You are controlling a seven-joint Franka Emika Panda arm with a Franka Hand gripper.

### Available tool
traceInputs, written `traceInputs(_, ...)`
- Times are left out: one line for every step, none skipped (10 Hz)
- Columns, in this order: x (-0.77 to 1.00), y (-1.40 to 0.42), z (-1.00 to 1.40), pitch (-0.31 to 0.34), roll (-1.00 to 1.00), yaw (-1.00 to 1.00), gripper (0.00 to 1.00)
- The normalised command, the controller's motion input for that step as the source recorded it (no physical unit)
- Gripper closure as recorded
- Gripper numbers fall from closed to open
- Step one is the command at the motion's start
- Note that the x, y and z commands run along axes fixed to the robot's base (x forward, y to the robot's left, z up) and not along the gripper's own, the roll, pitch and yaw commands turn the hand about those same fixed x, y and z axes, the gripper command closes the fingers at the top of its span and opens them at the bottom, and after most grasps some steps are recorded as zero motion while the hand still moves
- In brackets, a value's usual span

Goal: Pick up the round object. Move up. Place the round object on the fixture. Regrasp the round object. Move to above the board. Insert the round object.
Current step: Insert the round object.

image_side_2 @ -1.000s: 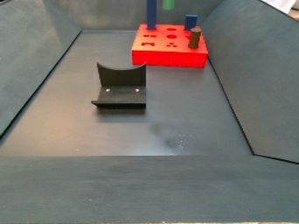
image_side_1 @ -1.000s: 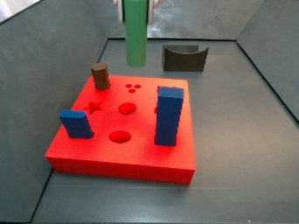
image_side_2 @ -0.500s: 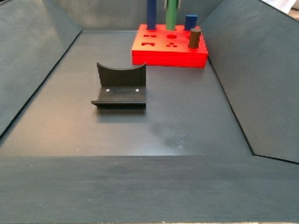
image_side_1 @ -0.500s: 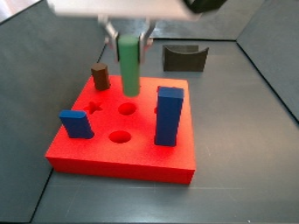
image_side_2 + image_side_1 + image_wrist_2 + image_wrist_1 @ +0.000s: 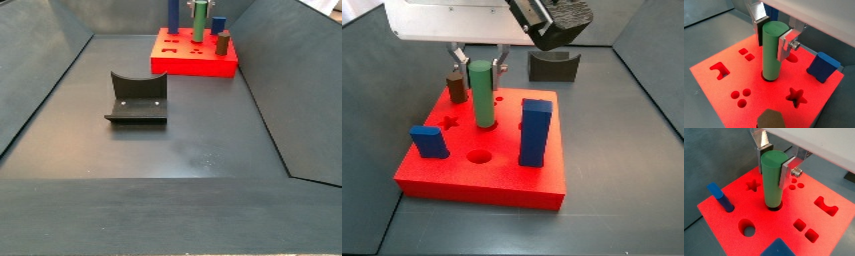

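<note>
The round object, a slim green peg (image 5: 481,95), is held upright with its lower end just above a round hole of the red board (image 5: 489,180). Both wrist views show the peg (image 5: 771,180) (image 5: 771,50) just over the hole. My gripper (image 5: 481,62) is above the board's back half, shut on the peg's upper end; the fingers (image 5: 787,170) (image 5: 785,44) press its sides in both wrist views. The peg also shows in a side view (image 5: 197,20) over the board (image 5: 194,62). The fixture (image 5: 553,66) (image 5: 136,98) stands on the floor away from the board, with nothing on it.
On the board stand a brown peg (image 5: 457,90), a tall blue block (image 5: 536,132) and a short blue block (image 5: 430,141). A second round hole (image 5: 480,157) lies near the front. Dark sloped walls (image 5: 47,70) enclose the floor.
My gripper has come down with the green peg, from well above the board's back edge to the board; the peg's lower end is now just above the round hole.
</note>
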Motion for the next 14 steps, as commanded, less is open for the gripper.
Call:
traceInputs(0.00,0.00,-0.29,-0.059,0.00,0.04,1.00)
traceInputs(0.00,0.00,-0.24,-0.043,-0.01,0.04,1.00)
traceInputs(0.10,0.00,-0.21,-0.026,-0.05,0.01,1.00)
traceInputs(0.19,0.00,-0.18,0.000,-0.06,0.00,1.00)
traceInputs(0.13,0.00,-0.27,-0.010,-0.02,0.00,1.00)
traceInputs(0.22,0.00,-0.31,0.000,0.00,0.00,1.00)
traceInputs(0.24,-0.02,-0.29,0.000,0.00,0.00,1.00)
traceInputs(0.00,-0.09,-0.34,-0.067,0.00,0.00,1.00)
traceInputs(-0.19,-0.19,-0.49,-0.133,0.05,0.01,1.00)
traceInputs(-0.22,-0.29,-0.45,-0.113,0.10,0.06,1.00)
traceInputs(-0.25,-0.37,-0.38,-0.151,0.11,0.16,1.00)
traceInputs(-0.14,-0.06,-0.23,-0.230,-0.06,0.18,1.00)
traceInputs(-0.03,0.00,-0.12,-0.120,-0.08,0.00,1.00)
traceInputs(0.00,0.00,0.00,0.000,0.00,0.00,1.00)
